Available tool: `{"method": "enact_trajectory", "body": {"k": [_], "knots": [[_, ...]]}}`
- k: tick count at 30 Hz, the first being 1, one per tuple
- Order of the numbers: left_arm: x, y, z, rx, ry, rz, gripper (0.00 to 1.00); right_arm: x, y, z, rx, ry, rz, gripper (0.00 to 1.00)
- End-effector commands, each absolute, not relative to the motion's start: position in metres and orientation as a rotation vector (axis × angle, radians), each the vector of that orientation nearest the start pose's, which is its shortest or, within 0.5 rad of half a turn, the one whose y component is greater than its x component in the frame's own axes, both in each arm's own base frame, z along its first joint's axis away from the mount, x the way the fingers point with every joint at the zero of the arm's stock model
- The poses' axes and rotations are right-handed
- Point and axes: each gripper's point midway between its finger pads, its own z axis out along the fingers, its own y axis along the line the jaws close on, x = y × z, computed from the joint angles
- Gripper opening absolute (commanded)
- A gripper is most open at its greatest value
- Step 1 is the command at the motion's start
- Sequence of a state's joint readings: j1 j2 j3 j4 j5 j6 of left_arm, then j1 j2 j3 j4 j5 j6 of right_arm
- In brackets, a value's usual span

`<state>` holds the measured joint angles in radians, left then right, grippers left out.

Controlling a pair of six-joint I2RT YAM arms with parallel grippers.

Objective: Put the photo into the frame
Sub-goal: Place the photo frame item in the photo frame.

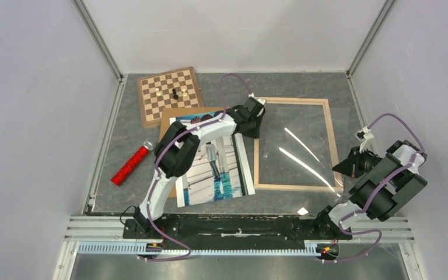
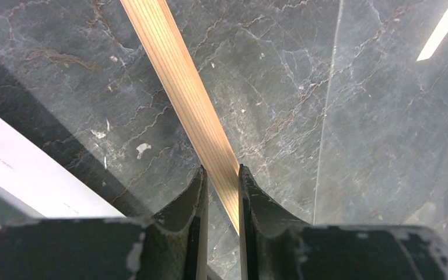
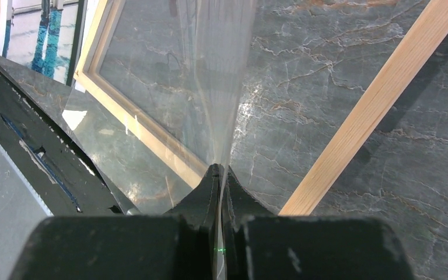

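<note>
Left tool is clenched on the left bar of the frame, one finger on each side. Right tool pinches the edge of a clear sheet spread over the frame. The one photo lies face up outside the frame, just left of it, on a brown board. One chessboard carries three pieces. One red tube lies on the counter.

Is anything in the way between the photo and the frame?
Yes. A clear sheet, pinched by the right gripper, lies over the opening of the frame. The left arm reaches across the photo, and the left gripper clamps the frame's left bar.
</note>
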<state>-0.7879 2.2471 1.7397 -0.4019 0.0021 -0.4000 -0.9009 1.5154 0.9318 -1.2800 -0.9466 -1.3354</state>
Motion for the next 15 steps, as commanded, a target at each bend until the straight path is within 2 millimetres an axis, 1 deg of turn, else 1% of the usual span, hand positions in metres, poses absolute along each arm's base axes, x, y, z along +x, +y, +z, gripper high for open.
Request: {"method": "enact_trajectory", "body": {"k": [1, 8, 15], "knots": [[0.348, -0.376, 0.015, 0.735, 2.567, -0.387, 0.02, 0.215, -0.067, 0.102, -0.399, 2.214, 0.758, 0.0], [0.339, -0.367, 0.005, 0.741, 2.603, -0.372, 0.02, 0.227, -0.068, 0.106, -0.403, 2.198, 0.784, 0.0], [0.33, -0.366, 0.003, 0.741, 2.618, -0.403, 0.02, 0.243, -0.075, 0.111, -0.381, 2.198, 0.784, 0.0]]}}
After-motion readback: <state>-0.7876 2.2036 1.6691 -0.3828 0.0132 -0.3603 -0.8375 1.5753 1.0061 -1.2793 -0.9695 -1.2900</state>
